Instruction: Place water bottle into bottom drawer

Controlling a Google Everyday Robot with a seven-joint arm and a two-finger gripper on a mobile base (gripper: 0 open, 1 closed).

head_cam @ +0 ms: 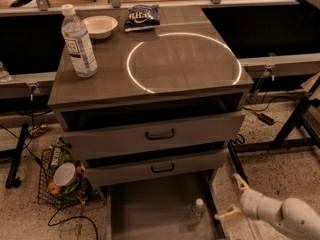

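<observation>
Bottle (197,210) stands upright inside the drawer (150,211), white cap up, on the floor close to the drawer's right wall and toward its pulled-out end. The end effector (234,199) sits just outside that right wall, level with the bottle. Its two pale fingers (241,182) are spread wide and hold nothing. The lower finger points at the bottle from a short way off; they do not touch.

By my judgement the bottle will handle as light, thin-walled plastic. It should be stiff enough along its length, but its sides will likely give under a hard squeeze. The ribs should offer some bite, while the smooth round skin between them is probably slippery. How full it is cannot be made out, so its weight is uncertain. Being tall on a narrow base, it should tip at a slight nudge and then roll across the drawer's flat floor. The safest hold looks to be across the mid-body, below the shoulder, with gentle pressure.

The fat bottle (79,41) on the desk (165,79), above the drawer, is a different item.
</observation>
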